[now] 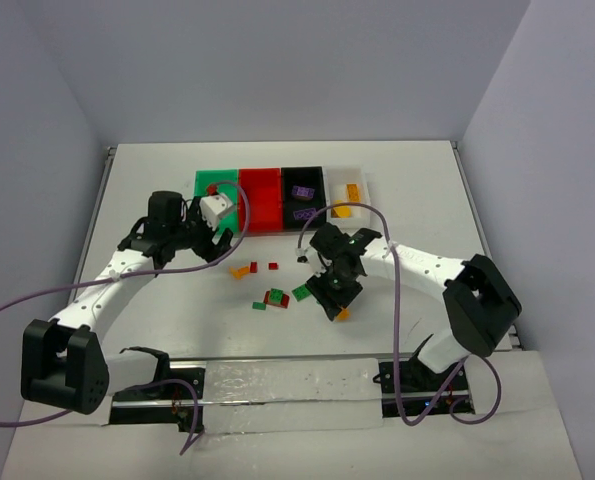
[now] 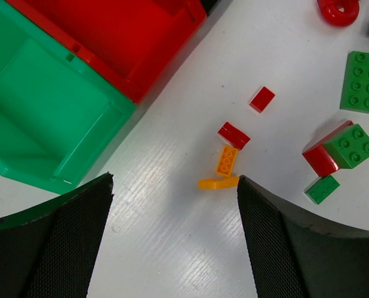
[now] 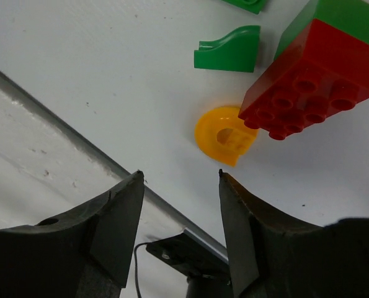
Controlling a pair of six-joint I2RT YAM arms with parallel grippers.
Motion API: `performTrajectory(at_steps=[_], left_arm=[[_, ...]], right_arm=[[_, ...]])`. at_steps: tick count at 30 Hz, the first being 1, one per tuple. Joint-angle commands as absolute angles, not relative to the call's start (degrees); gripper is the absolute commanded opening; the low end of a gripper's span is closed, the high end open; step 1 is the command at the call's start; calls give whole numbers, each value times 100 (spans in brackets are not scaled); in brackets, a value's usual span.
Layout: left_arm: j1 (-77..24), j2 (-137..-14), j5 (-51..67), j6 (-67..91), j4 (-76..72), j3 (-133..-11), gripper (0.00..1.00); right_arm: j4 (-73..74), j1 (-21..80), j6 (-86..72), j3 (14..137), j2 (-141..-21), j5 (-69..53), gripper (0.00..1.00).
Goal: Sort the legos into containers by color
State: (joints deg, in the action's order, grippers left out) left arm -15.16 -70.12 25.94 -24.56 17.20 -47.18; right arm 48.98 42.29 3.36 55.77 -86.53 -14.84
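Four joined bins stand at the back: green (image 1: pixel 209 180), red (image 1: pixel 260 205), black (image 1: pixel 315 202), clear (image 1: pixel 349 175). Purple bricks (image 1: pixel 302 191) lie in the black bin and orange ones (image 1: pixel 353 190) in the clear bin. My left gripper (image 1: pixel 224 250) (image 2: pixel 175 180) is open and empty just before the green bin (image 2: pixel 48 118), with two orange pieces (image 2: pixel 226 160) near its right finger. My right gripper (image 1: pixel 334 304) (image 3: pixel 180 174) is open and empty, just short of an orange round piece (image 3: pixel 224 135) (image 1: pixel 343 314). A red-and-green block (image 3: pixel 314 68) (image 1: pixel 276 297) lies beside that piece.
Loose on the table are small red bricks (image 2: pixel 262 99), a green plate (image 2: pixel 360 81), a small green brick (image 2: pixel 322 189), a red ring (image 2: pixel 338 9) and a green curved piece (image 3: pixel 229 49). The table's front edge (image 3: pixel 79 136) runs near the right gripper.
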Motion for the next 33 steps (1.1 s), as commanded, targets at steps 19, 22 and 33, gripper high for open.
performTrajectory(at_steps=[19, 22, 33], left_arm=[[-1441, -7049, 2598, -2505, 1354, -4892, 88], [-1441, -7042, 2584, -2521, 1343, -4885, 88], [-1441, -7085, 2585, -2468, 1293, -4905, 89]], right_arm=[[4412, 4452, -612, 5822, -9727, -394, 68], [4396, 4438, -599, 5845, -9773, -445, 63], [4631, 4438, -377, 5715, -9170, -657, 24]])
